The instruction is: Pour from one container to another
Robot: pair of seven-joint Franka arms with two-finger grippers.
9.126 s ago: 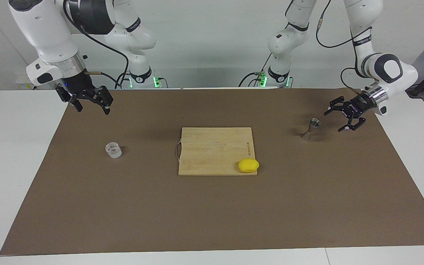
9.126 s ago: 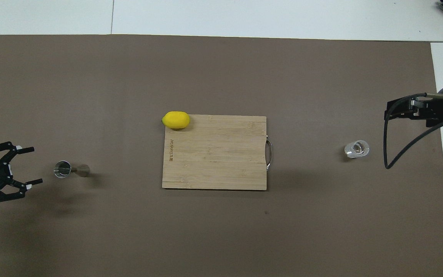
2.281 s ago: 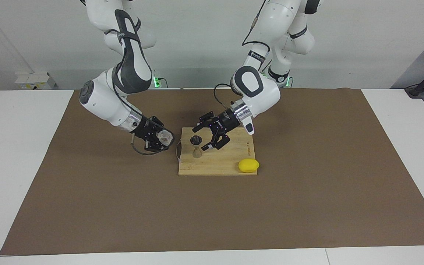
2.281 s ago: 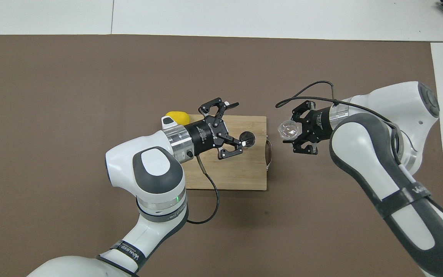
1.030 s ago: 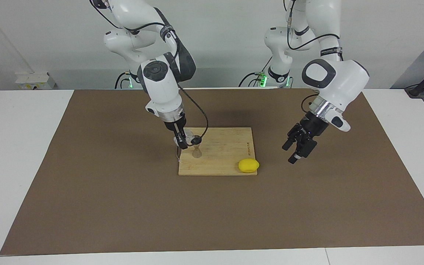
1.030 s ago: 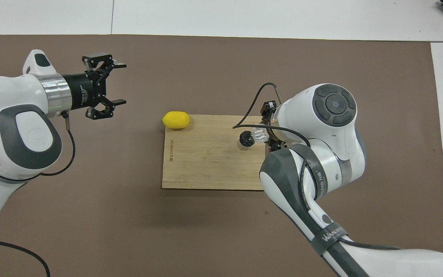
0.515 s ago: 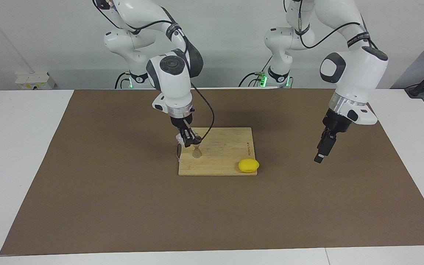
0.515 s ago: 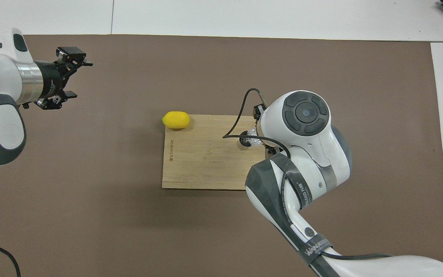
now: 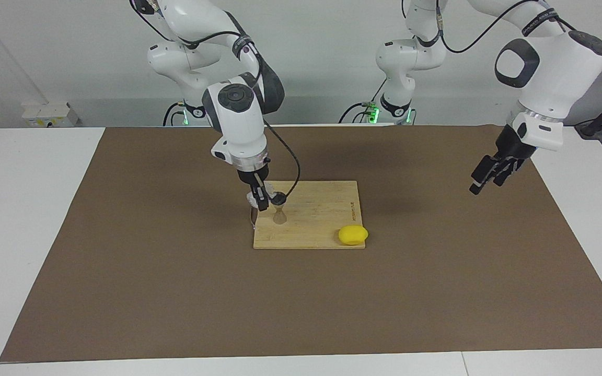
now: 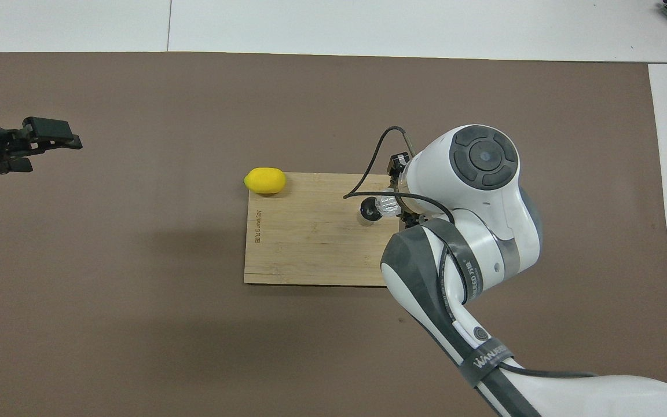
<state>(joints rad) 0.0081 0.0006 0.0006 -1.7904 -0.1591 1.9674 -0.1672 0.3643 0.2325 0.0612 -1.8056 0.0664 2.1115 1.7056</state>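
The steel jigger [image 9: 279, 210] stands upright on the cutting board [image 9: 322, 206], near the board's end toward the right arm. My right gripper [image 9: 259, 200] hangs straight down beside the jigger's top and is shut on the clear glass cup [image 9: 252, 198]. From overhead the cup [image 10: 387, 204] lies tipped on its side, its mouth toward the jigger's rim [image 10: 369, 211]; the right arm covers the gripper there. No contents or stream show. My left gripper [image 9: 482, 181] is open and empty, raised over the mat at the left arm's end [image 10: 50, 139].
A yellow lemon [image 9: 353, 234] rests on the board's corner farthest from the robots, toward the left arm's end [image 10: 264, 180]. The board [image 10: 310, 243] lies in the middle of a brown mat [image 9: 175, 292] that covers most of the white table.
The left arm has swung up and back toward its own end of the table, still open. The right gripper has shifted slightly with the cup, so the jigger's top now shows beside it.
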